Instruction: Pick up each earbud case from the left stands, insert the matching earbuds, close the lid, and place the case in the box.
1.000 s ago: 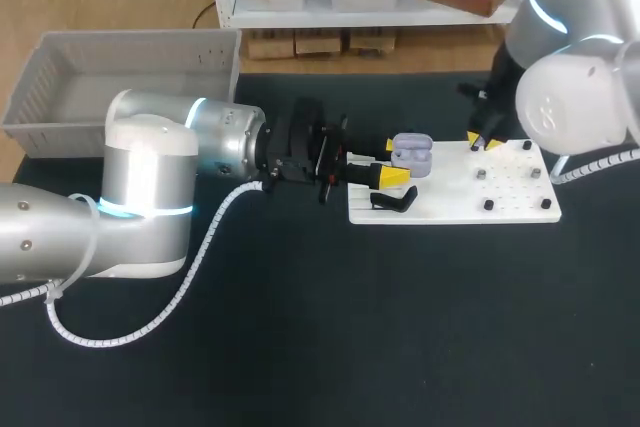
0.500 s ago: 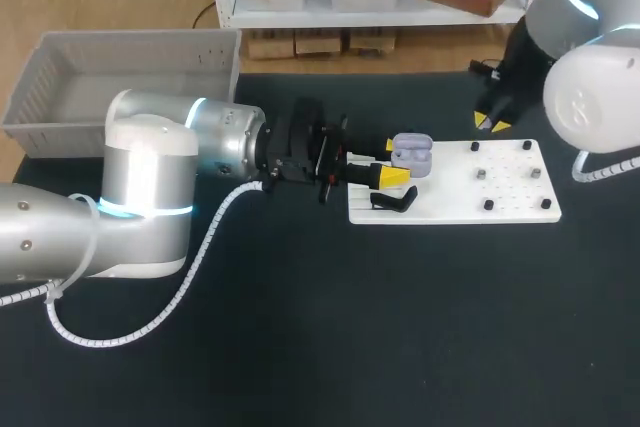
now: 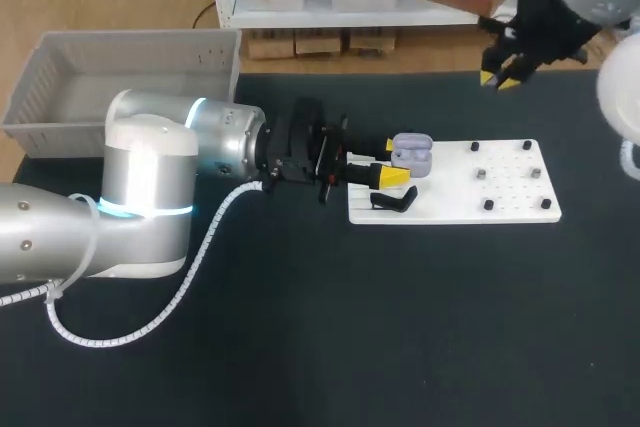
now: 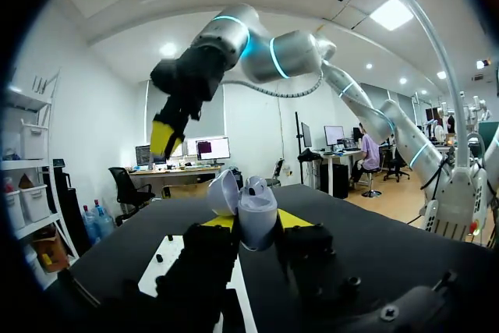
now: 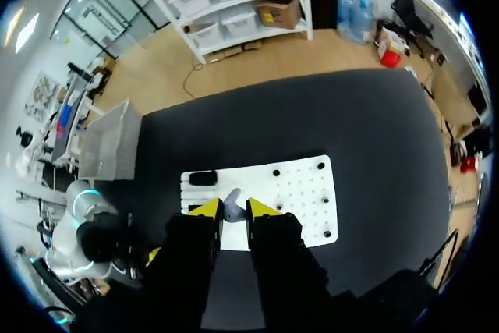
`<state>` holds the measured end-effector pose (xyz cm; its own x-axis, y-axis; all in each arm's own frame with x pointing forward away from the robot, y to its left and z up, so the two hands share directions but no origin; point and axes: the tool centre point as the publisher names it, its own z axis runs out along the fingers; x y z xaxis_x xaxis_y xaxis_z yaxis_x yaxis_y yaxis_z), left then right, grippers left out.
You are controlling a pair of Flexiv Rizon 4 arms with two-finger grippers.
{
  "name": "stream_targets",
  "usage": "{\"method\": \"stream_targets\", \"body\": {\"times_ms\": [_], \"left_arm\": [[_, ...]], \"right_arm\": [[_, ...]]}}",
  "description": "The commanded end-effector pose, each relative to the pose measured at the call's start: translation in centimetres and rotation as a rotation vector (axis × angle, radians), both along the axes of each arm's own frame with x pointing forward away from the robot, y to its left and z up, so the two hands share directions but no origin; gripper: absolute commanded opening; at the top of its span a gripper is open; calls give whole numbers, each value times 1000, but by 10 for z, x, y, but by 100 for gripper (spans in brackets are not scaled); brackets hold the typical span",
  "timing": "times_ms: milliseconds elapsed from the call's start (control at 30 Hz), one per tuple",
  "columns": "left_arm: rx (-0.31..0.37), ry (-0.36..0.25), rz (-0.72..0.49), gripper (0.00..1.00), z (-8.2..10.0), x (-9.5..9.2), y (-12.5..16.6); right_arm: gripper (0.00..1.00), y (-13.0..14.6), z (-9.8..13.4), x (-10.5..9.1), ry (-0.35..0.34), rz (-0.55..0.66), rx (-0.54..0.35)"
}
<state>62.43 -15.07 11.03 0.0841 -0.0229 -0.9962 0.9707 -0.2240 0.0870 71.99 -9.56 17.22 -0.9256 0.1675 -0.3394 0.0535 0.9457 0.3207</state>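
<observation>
**Open case lies left of, nearer than and below the right hand**

The dark tabletop carries a grey box at its far left corner and a white board right of its middle. Small dark pegs are dotted over the board's right half.

The left hand is reached in from the tabletop's left edge. It is closed on the lavender earbud case, which is gripped from two sides just over the board's left edge. In the left wrist view the case is seen upright between the yellow tips. Its lid is swung open and the opening is turned upward.

The right hand hangs high over the tabletop's far edge, toward the right corner, well apart from the case. It is closed and carrying an earbud. In the right wrist view the earbud is seen straight ahead of that hand, between its tips.

It is judged that the coming move is a descent toward the board's left edge. The right hand would need to be brought down onto the upward opening, while the case is kept steady by the left hand, which is already at it.
</observation>
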Motion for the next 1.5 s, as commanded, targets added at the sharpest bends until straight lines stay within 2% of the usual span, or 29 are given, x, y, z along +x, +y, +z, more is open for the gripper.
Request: {"method": "stream_targets", "body": {"times_ms": [33, 233, 733, 1133, 1333, 1500], "left_arm": [[2, -1, 3, 0, 0, -1, 0], [2, -1, 3, 0, 0, -1, 0], [2, -1, 3, 0, 0, -1, 0], [2, -1, 3, 0, 0, -1, 0], [2, -1, 3, 0, 0, -1, 0], [2, -1, 3, 0, 0, -1, 0]], "right_arm": [[0, 0, 50, -37, -17, 88, -2], [0, 20, 61, -59, 75, 248, -27], [0, 70, 39, -105, 188, 472, -118], [0, 92, 21, -120, 206, 532, -177], [0, 98, 14, -121, 154, 528, -244], [0, 102, 7, -119, 142, 535, -273]]}}
